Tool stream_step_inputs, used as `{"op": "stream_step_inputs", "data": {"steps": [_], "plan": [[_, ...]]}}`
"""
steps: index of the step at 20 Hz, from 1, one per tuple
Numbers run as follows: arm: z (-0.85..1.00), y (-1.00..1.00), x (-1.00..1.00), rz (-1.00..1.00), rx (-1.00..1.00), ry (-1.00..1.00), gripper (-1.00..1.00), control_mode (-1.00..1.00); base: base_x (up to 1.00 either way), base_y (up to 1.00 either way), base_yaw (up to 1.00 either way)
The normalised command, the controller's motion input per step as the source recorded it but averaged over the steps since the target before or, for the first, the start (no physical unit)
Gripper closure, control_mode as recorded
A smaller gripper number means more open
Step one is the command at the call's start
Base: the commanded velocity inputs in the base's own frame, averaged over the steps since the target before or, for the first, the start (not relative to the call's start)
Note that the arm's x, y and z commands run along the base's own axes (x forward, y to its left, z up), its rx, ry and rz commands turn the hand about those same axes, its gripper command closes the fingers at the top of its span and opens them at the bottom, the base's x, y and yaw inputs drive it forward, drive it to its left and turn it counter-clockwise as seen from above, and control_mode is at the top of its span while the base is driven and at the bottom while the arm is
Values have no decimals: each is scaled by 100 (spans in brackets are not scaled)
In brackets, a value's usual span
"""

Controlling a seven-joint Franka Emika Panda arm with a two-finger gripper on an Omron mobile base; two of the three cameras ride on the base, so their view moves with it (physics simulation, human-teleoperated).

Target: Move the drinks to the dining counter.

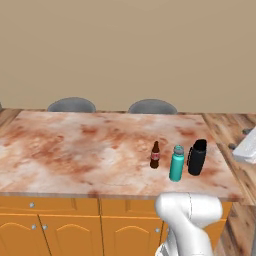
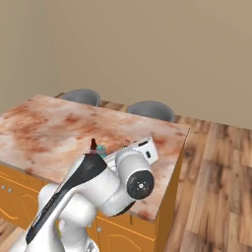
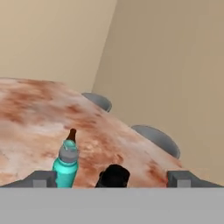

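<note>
three drinks on the dining counter

my fingers [image 3: 43, 178] stand wide apart, holding nothing. the teal bottle [image 1: 176, 163], small brown bottle [image 1: 155, 155] and black flask [image 1: 197, 157] all stand upright in a close row near the right front corner of the dining counter [image 1: 75, 145]. the flask sits between my fingertips, below them. two grey stools [image 1: 71, 105] at the far edge.
</note>
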Motion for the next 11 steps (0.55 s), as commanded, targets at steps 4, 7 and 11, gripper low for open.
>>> {"op": "stream_step_inputs", "data": {"steps": [4,7,11], "plan": [[33,-15,-68,1,2,-46,-100,-100,0,0,0],[34,-18,-67,0,3,-45,-100,-100,0,0,0],[44,-15,-59,0,3,-36,-100,-100,0,0,0]]}}
